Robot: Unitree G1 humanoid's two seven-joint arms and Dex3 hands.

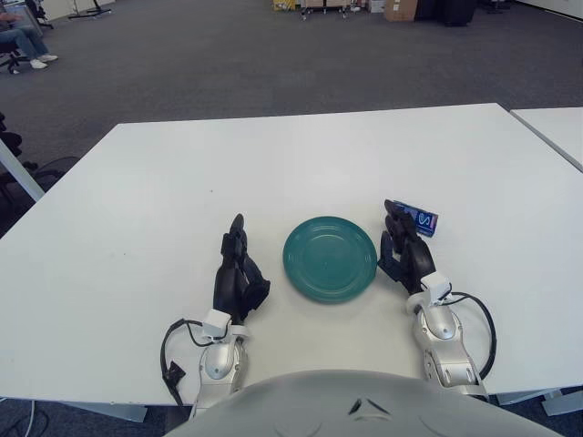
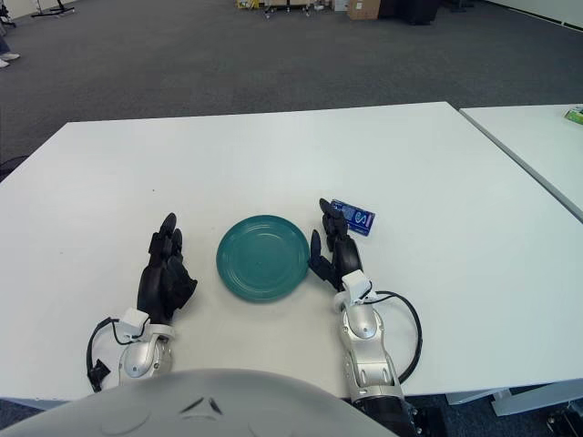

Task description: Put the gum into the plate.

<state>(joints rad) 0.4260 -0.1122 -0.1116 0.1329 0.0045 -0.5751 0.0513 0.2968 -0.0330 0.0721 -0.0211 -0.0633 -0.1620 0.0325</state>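
Note:
A small blue gum pack (image 1: 422, 219) lies flat on the white table, just right of the teal plate (image 1: 330, 259). The plate holds nothing. My right hand (image 1: 404, 248) rests on the table between the plate and the gum, fingers stretched forward and open, fingertips alongside the pack's left end. My left hand (image 1: 239, 271) lies on the table left of the plate, fingers relaxed and holding nothing. The gum also shows in the right eye view (image 2: 354, 217).
The white table (image 1: 182, 182) spreads wide around the plate. A second white table (image 1: 556, 127) stands to the right across a narrow gap. Grey carpet and a seated person (image 1: 23, 41) lie beyond the far edge.

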